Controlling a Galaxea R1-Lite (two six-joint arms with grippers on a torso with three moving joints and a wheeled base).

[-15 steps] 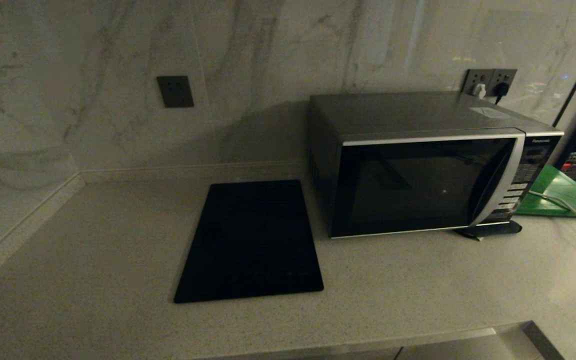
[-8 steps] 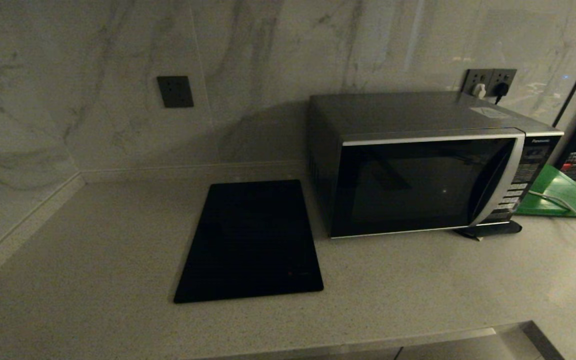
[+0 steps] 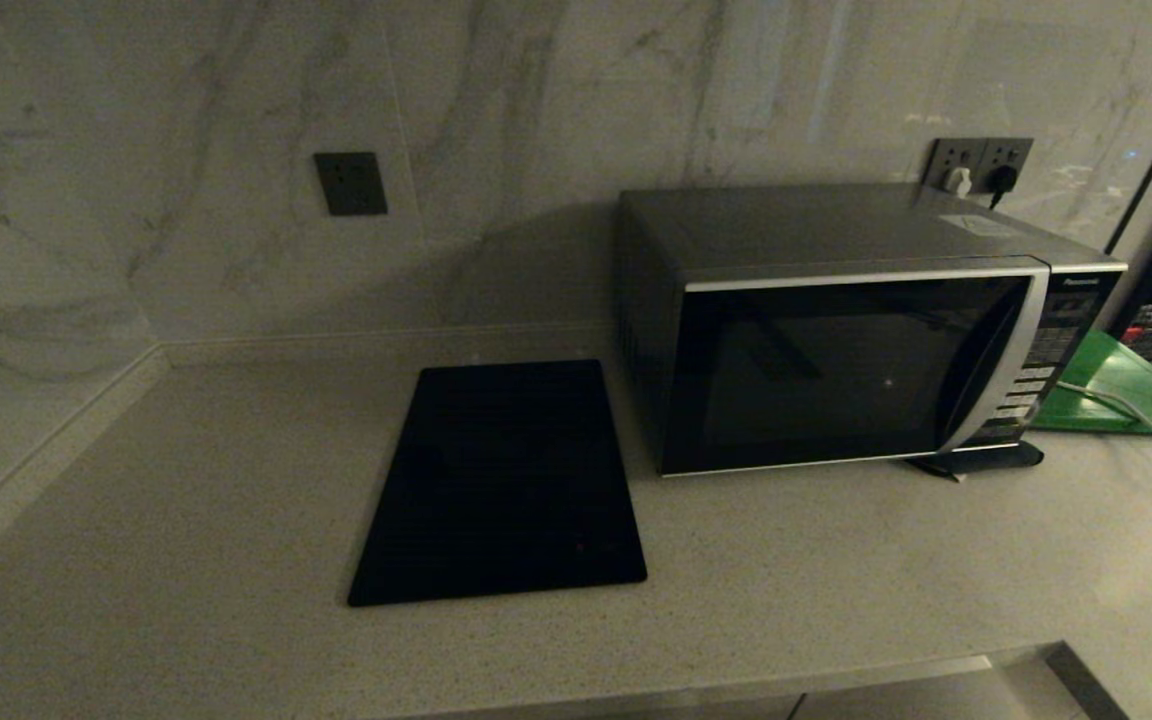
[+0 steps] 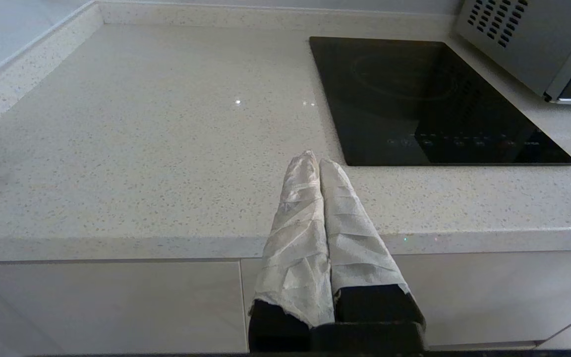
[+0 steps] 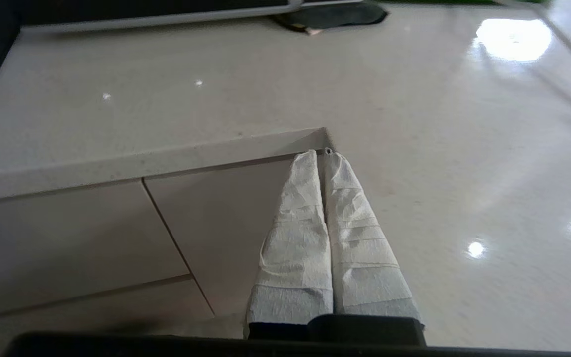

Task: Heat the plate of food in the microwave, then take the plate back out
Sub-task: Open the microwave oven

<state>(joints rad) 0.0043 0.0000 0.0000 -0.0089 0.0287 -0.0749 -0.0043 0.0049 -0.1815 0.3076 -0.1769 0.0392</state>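
Observation:
The microwave [image 3: 856, 330] stands on the counter at the back right, its dark glass door closed; a corner of it [image 4: 523, 44] shows in the left wrist view. The plate of food is out of view. Neither arm appears in the head view. My left gripper [image 4: 317, 161] hangs in front of the counter's front edge, shut, its white-wrapped fingers pressed together with nothing between them. My right gripper [image 5: 320, 154] is also shut and empty, held low by the counter's front corner above the cabinet fronts.
A flat black panel [image 3: 506, 480] lies on the counter left of the microwave. A green board [image 3: 1126, 385] with a grey cable [image 3: 1116, 405] across it lies right of the microwave. Wall sockets [image 3: 981, 165] sit behind it. Marble walls close the back and left.

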